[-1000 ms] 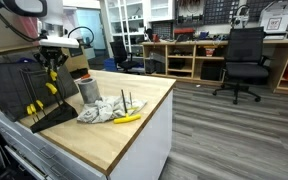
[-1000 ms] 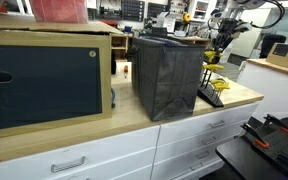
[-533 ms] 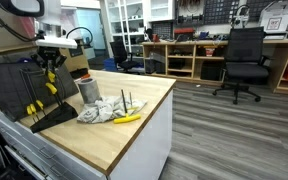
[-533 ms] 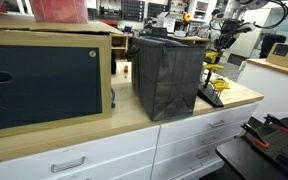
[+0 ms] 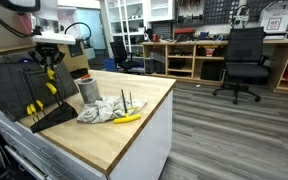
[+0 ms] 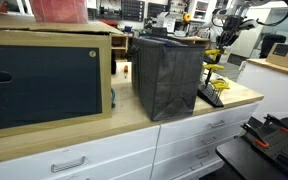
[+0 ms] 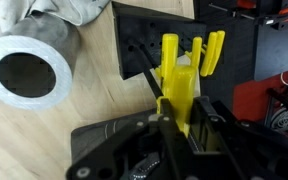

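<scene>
gripper [image 7: 182, 120] clasps one yellow tool [image 7: 179, 82]; perhaps two handles [image 7: 215, 50] beside; one can [image 7: 29, 72].

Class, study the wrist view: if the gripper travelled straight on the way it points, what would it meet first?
Probably the black slotted rack below: the gripper, jaws shut on a yellow plastic utensil, points down at it. Depth is unclear.

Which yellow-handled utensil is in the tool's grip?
The yellow-handled utensil raised above the black rack, clamped in the tool; others stand in the rack or lie by the cloth.
</scene>
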`<move>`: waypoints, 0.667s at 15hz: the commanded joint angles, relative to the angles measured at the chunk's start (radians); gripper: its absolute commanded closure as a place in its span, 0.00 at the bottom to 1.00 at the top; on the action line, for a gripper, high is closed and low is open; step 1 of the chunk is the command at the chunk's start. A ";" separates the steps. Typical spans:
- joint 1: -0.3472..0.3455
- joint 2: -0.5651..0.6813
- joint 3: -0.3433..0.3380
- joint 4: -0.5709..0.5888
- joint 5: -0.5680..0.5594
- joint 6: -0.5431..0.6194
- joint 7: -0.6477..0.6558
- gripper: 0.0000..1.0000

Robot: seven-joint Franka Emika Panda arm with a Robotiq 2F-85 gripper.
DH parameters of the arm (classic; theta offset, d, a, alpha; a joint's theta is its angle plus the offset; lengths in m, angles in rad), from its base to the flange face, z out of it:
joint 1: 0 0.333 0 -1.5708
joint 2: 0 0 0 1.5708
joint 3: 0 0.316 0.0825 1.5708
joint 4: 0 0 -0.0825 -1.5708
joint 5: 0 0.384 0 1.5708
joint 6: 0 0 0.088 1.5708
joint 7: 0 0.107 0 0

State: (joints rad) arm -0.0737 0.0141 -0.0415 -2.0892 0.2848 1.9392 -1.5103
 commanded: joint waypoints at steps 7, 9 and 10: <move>0.000 -0.002 -0.010 -0.008 0.007 0.027 -0.041 0.94; 0.002 0.003 -0.008 -0.007 0.009 0.031 -0.041 0.94; 0.002 0.005 -0.006 -0.006 0.010 0.032 -0.041 0.94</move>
State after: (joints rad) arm -0.0735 0.0293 -0.0470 -2.0904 0.2852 1.9519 -1.5126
